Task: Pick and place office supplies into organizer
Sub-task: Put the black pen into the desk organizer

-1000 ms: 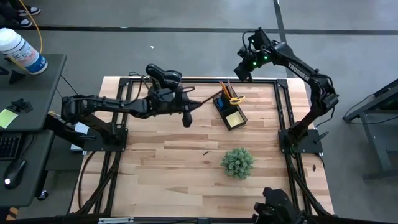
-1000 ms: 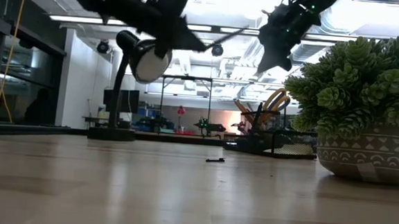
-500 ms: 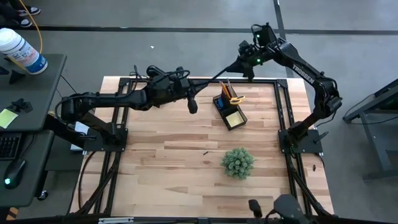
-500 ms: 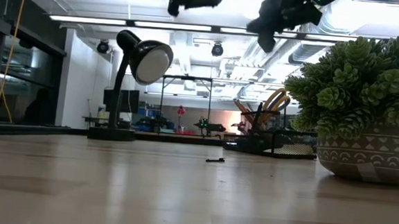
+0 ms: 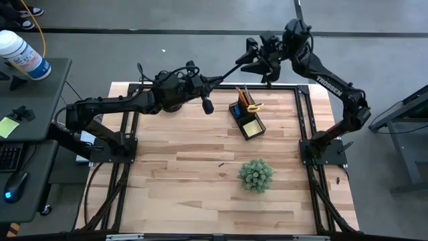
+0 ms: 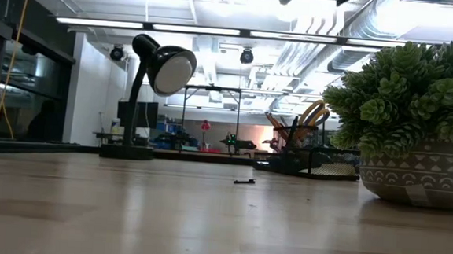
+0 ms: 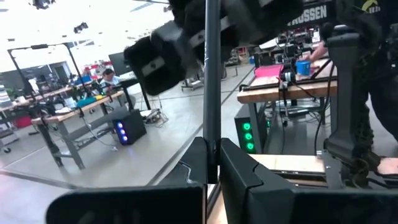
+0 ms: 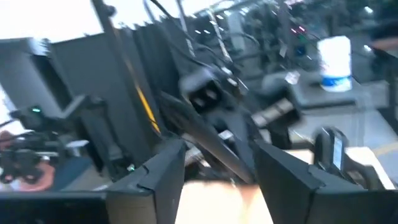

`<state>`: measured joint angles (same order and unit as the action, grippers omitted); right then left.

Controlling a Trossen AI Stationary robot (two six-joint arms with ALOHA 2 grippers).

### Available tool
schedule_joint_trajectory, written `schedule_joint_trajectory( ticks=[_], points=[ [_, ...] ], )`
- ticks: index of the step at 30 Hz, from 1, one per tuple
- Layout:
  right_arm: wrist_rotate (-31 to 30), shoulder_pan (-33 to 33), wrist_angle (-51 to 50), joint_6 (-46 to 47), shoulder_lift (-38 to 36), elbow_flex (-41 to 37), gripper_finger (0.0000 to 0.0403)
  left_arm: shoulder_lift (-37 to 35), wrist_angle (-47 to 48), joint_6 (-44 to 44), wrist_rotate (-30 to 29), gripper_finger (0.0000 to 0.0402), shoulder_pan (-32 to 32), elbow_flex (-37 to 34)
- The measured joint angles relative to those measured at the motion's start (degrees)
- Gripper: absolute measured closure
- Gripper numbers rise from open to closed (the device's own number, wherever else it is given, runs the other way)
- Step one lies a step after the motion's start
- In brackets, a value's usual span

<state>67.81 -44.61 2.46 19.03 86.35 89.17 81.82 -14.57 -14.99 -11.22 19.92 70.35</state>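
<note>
Left gripper [image 5: 200, 82] clamped on a thin black pen [image 5: 224, 72] — right gripper [image 5: 251, 59] spread around its far end (high handoff); misalignment risks a drop, well short of the organizer [image 5: 246, 119].

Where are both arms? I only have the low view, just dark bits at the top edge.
Observer: Both are raised over the far edge of the table. The left gripper is shut on a thin black pen.
Operator: Right one holding it too?
Observer: No. The right gripper has its jaws open, one on either side of the pen's far end.
Operator: Anything in the organizer's low tray?
Observer: A yellow note pad lies in the organizer.
</note>
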Motion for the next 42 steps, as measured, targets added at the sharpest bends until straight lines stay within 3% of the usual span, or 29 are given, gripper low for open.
schedule_joint_trajectory(
  ticks=[6, 10, 19, 30, 39, 42],
  points=[
    [-2.91, 3.62, 6.42, 5.47, 0.02, 0.0, 0.0202, -0.02, 0.01, 0.01, 0.0, 0.0401, -0.02, 0.02],
    [-7.02, 5.6, 6.42, 5.6, 0.03, -0.02, 0.0217, -0.02, 0.24, 0.01, 0.02, 0.0401, -0.02, 0.02],
    [-10.54, 6.92, 6.88, 3.22, 0.1, -0.04, 0.0378, -0.02, 0.18, 0.47, 1.19, 0.0401, -0.17, 0.02],
    [-11.2, 6.59, 7.45, 3.03, 0.13, -0.11, 0.0379, -0.11, 1.27, -0.21, 2.87, 0.04, -0.1, 0.11],
    [-10.12, -3.05, 5.4, 4.41, -0.03, 1.31, 0.0379, 0.02, 8.69, 2.61, 1.98, 0.0401, 0.07, 0.0],
    [-10.6, -5.62, 0.21, 1.99, 0.01, 1.29, 0.0379, 0.04, 9.47, 2.76, 1.84, 0.0401, -0.01, 0.0]
  ],
)
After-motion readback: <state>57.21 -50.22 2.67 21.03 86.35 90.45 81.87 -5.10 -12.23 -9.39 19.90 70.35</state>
